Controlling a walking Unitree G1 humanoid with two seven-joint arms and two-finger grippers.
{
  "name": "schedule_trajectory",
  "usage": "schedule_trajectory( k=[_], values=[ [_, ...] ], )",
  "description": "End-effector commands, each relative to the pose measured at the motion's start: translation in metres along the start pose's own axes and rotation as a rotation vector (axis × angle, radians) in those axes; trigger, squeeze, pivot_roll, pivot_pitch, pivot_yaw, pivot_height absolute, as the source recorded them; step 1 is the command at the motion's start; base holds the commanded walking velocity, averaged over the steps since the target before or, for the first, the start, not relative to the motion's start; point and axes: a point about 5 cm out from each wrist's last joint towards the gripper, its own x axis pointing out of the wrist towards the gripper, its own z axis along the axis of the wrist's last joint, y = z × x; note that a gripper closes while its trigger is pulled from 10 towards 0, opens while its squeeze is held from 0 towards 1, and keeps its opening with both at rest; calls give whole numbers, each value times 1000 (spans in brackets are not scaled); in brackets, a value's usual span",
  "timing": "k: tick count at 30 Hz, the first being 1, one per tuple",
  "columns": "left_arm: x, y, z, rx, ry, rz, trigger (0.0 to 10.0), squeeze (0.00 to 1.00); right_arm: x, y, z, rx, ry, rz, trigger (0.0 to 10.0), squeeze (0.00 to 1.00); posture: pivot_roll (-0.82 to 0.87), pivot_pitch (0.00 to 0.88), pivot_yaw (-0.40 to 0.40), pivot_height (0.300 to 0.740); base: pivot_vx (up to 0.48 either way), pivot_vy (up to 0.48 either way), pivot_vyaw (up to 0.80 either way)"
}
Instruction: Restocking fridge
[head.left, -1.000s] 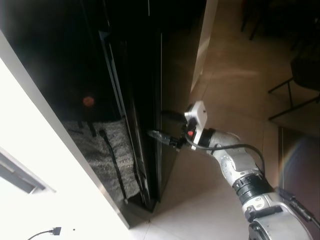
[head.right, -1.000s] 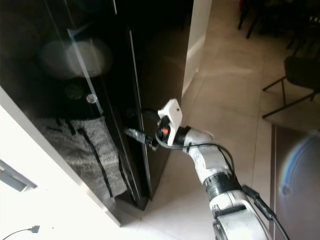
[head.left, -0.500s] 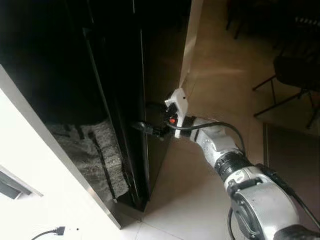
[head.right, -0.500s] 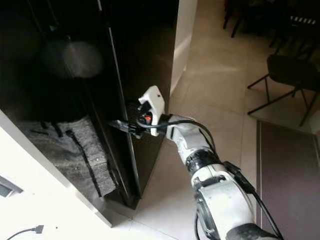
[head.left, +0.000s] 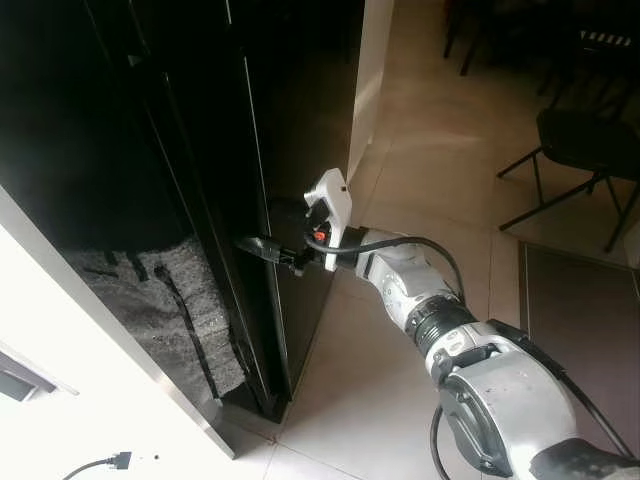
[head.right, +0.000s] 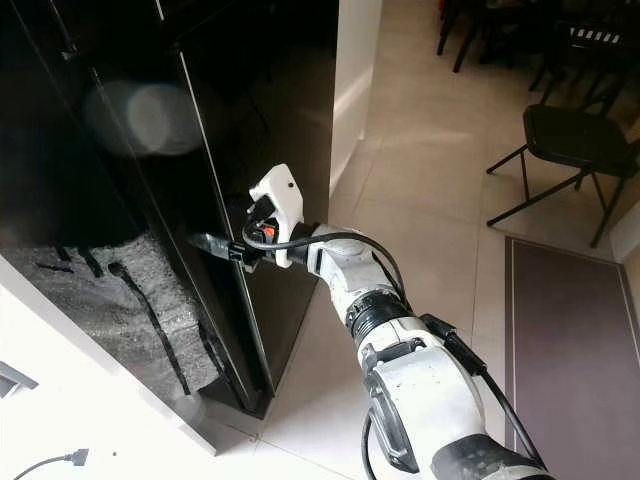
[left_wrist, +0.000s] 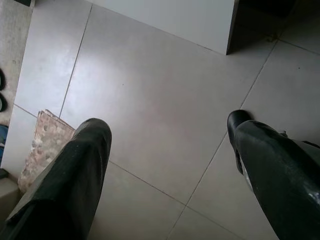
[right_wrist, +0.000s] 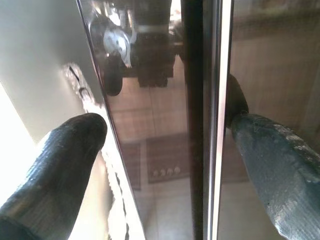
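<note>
Fridge: tall glossy black fridge (head.left: 200, 150) taking up the 9 to 12 o'clock part of the head views. Super reflective, you can see a grey rug mirrored in its lower front.

Fridge door edge: the vertical edge of the door (head.right: 215, 230) runs from 12 o'clock down to about 6, and that's where the action is.

Right claw: the right claw (head.right: 215, 243) is stretched out from the 5 o'clock corner toward the centre, sitting right at the door edge. In the right wrist view the two black fingers (right_wrist: 60, 160) are spread wide, one on each side of the door's thin metal-trimmed edge (right_wrist: 212, 100), so it straddles the edge. Can't really tell if either pad is actually pressing on the glass, looks more like open around it than clamped.

Right arm: silver arm (head.left: 420, 300) with a white camera block (head.left: 330, 200) and a black cable looping over the wrist.

Left claw: the left claw (left_wrist: 167, 150) hangs idle pointing down at pale floor tiles (left_wrist: 150, 90), fingers wide apart, holding nothing.

Floor: beige tiles (head.left: 430, 150) off to 1-3 o'clock.

Chair: a black folding chair (head.right: 570, 140) sits at 2 o'clock, well away from the fridge.

Counter: bright white counter (head.left: 60, 400) at 7-8 o'clock with a small black cable end (head.left: 105, 462) lying on it.
</note>
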Motion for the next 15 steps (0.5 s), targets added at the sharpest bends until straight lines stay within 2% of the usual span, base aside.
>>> schedule_trajectory(
  k=[1,2,5,8,9,12,15],
  values=[
    [0,-1,-3,16,9,1,10000,0,8,4,20,-66,-88,41,10000,0,-33,61,2,740,0,0,0],
    [0,-1,-3,18,9,-1,10000,0,3,2,17,-60,-101,28,10000,0,-33,61,2,740,0,0,0],
    [-1,-2,-5,35,13,-9,10000,0,-39,-7,0,-41,-162,-66,10000,0,-65,79,13,740,0,0,0],
    [-1,-2,-6,49,16,-15,10000,0,-53,-8,-4,-29,-198,-110,10000,0,-76,85,22,740,0,0,0],
    [-1,-3,-8,57,20,-18,10000,0,-72,0,-14,-24,-211,-135,10000,0,-75,91,25,740,0,0,0],
    [-2,-2,-9,60,21,-18,10000,0,-89,10,-27,-20,-187,-169,10000,0,-77,97,28,740,0,0,0],
    [-2,-1,-9,66,21,-17,10000,0,-114,19,-51,78,-174,-227,10000,0,-81,106,26,740,0,0,0]
  ],
)
